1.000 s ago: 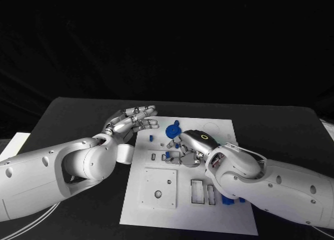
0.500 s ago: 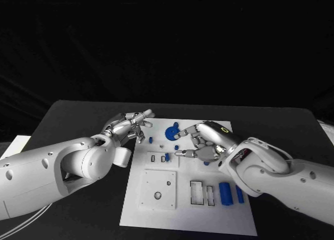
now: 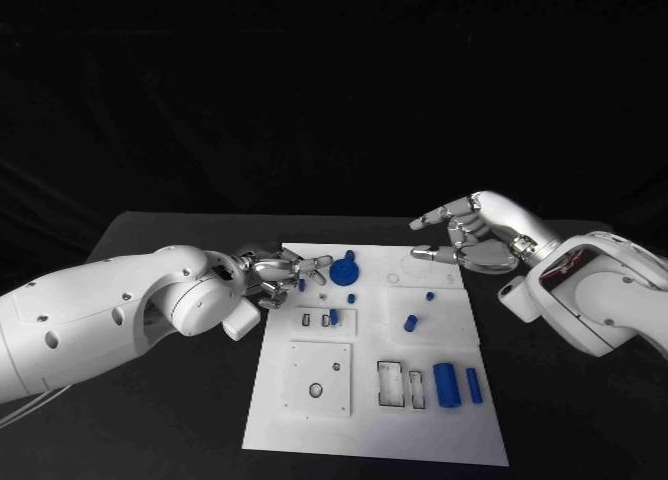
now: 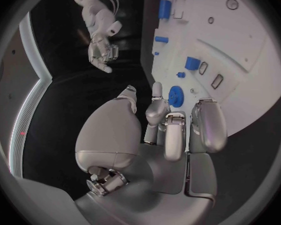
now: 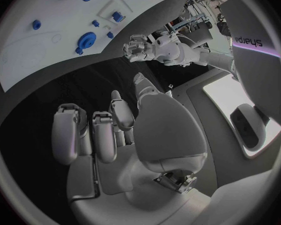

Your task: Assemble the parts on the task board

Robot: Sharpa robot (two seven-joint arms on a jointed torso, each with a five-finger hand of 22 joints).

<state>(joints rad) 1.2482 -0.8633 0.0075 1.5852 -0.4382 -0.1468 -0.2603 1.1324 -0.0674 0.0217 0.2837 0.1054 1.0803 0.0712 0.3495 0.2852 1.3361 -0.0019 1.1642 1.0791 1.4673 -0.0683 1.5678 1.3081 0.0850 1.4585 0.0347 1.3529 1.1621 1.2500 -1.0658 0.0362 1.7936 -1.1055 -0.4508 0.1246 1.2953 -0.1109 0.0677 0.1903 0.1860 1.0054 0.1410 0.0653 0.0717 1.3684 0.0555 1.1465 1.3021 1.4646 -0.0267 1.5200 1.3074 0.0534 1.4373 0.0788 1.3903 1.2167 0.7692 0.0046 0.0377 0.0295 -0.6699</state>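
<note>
The white task board [image 3: 366, 410] lies in the middle of the black table. A blue round disc part [image 3: 343, 267] sits near its far edge, also seen as the disc [image 4: 176, 94] just past my left fingers. A small blue peg [image 3: 411, 323] lies mid-board, and another blue piece [image 3: 334, 317] stands in a slot. Two blue cylinders [image 3: 447, 385] lie near the right edge. My left hand [image 3: 284, 272] hovers at the board's far left edge, fingers loosely curled, holding nothing. My right hand [image 3: 471, 232] is raised over the far right corner, empty, its fingers loosely curled.
A raised white square plate [image 3: 317, 376] with a hole takes up the board's near left. Rectangular slots [image 3: 392, 383] sit beside the cylinders. Black table [image 3: 161, 430] surrounds the board on all sides.
My right hand lifted off the board's middle and pulled back to the far right, uncovering the small blue peg and the cylinders. My left hand turned and moved toward the board's left edge.
</note>
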